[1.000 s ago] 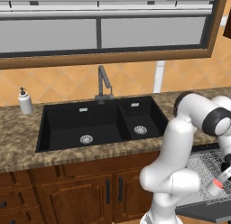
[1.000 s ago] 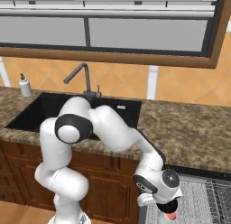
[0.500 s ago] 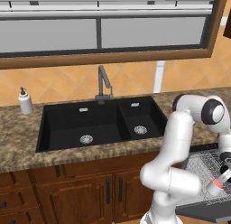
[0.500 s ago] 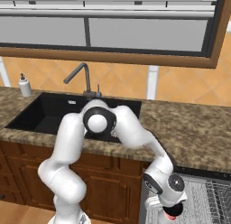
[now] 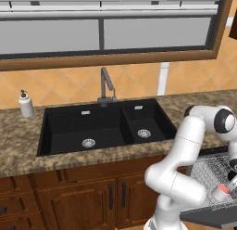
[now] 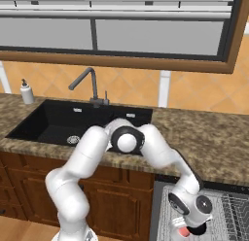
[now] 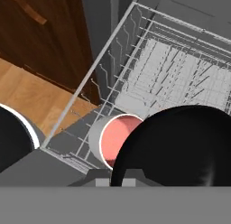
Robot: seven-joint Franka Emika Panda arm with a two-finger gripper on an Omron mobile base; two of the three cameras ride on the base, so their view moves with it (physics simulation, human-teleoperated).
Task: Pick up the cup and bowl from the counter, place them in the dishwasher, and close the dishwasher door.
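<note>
Over the dishwasher's wire rack [image 7: 180,69], at five o'clock in the left base view, the gripper [image 5: 227,187] pinches the black bowl by its rim, the cup's red-pink inside [image 6: 184,232] showing.

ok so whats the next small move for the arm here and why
Probably lower a little further and then open the jaws. The small whitish-grey cup with the red-pink inside already rests in the rack; the black bowl is gripped in the shut jaws and hangs over the light grey wire rack of the dishwasher; whether it touches the wires yet I cannot tell.
</note>
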